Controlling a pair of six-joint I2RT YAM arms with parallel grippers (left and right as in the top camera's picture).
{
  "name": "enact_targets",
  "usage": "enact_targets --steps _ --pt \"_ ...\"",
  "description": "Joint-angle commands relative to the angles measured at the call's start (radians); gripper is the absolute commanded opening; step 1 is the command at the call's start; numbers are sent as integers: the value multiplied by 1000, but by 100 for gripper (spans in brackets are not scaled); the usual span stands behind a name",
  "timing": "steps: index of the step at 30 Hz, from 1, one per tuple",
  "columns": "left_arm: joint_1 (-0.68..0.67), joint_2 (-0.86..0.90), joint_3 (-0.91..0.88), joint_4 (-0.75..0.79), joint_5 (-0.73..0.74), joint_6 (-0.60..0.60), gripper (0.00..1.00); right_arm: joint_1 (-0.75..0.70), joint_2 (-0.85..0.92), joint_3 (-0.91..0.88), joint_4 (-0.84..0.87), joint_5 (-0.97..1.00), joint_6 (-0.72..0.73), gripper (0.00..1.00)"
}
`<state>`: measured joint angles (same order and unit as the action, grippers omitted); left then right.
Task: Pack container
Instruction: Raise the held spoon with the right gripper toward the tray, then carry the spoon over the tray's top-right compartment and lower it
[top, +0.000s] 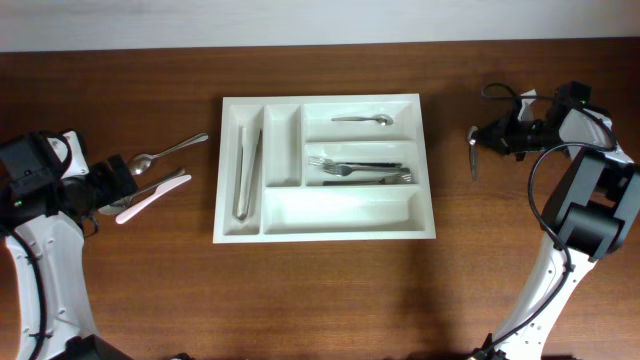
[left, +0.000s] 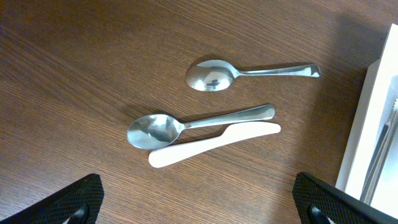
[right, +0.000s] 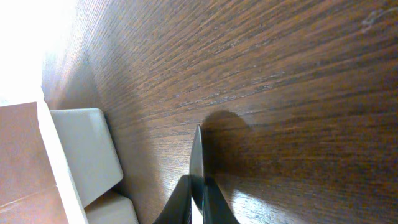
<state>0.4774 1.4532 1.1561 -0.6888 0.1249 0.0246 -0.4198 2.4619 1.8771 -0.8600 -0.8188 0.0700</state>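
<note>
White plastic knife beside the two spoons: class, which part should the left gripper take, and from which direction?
Probably its middle, from straight above, jaws across its width. The white knife lies flat, and the nearer spoon crowds one end with its handle, while a gap shows midway.

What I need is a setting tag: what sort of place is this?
Likely a robot lab bench staging a kitchen chore: a wooden table, a white cutlery tray, and a robot arm at either end.
</note>
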Motion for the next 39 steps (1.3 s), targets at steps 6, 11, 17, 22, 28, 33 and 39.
enact_targets --steps 6,11,17,22,28,33,39 --pt "3 5 16 2 18 -10 99 12 44 -34 -22 79 -21 4" --pt "3 5 16 2 18 -10 99 12 -38 -23 -27 6 -30 4" --pt "3 5 16 2 17 -10 99 12 -145 -23 -39 7 -29 4" --pt "3 5 16 2 18 -10 99 12 -206 -23 -57 10 -29 4" --pt "3 5 16 2 17 -10 99 14 -294 -23 -79 -3 -33 4" --pt "3 5 16 2 18 -10 99 15 -373 -23 -96 -28 -33 4" --pt "3 5 16 2 17 -10 99 55 -409 -23 -175 -47 -81 4"
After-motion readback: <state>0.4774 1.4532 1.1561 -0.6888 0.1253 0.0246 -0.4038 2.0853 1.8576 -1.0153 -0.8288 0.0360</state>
